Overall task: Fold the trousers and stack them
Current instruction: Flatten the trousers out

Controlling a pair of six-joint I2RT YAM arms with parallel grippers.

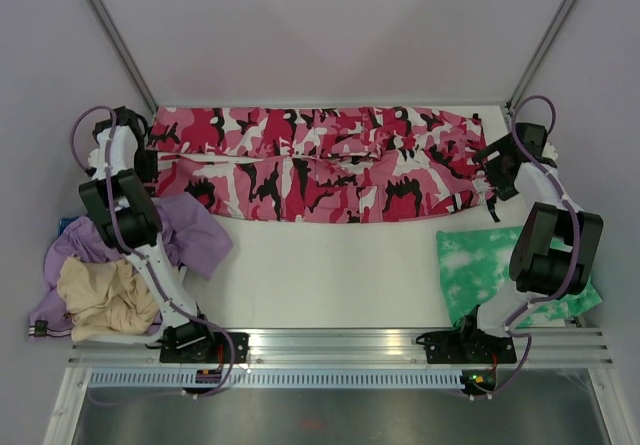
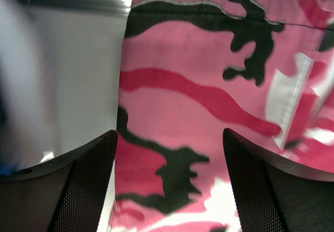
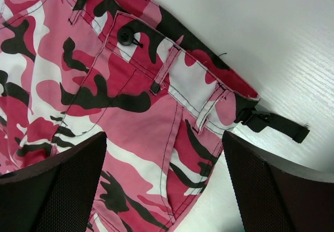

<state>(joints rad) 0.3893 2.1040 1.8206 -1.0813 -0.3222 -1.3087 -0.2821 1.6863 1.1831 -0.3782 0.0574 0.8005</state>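
1. Three pale, plain walls close in a white surface, which has a metal rail along its near edge.
2. At the left edge a lilac garment and a beige garment lie heaped together beside the left arm.
3. The left gripper hangs over the leg end of the trousers at the far left corner. Its jaws are spread and pinch nothing, and the printed cloth lies below, between its fingers.
4. The trousers lie flat along the far edge, legs to the left and waist to the right.
5. The right gripper hovers over the waistband with its jaws wide apart. Below it are a black button and a black strap that trails onto the bare surface.
6. A green-and-white tie-dye garment lies near the right arm, apart from the trousers.
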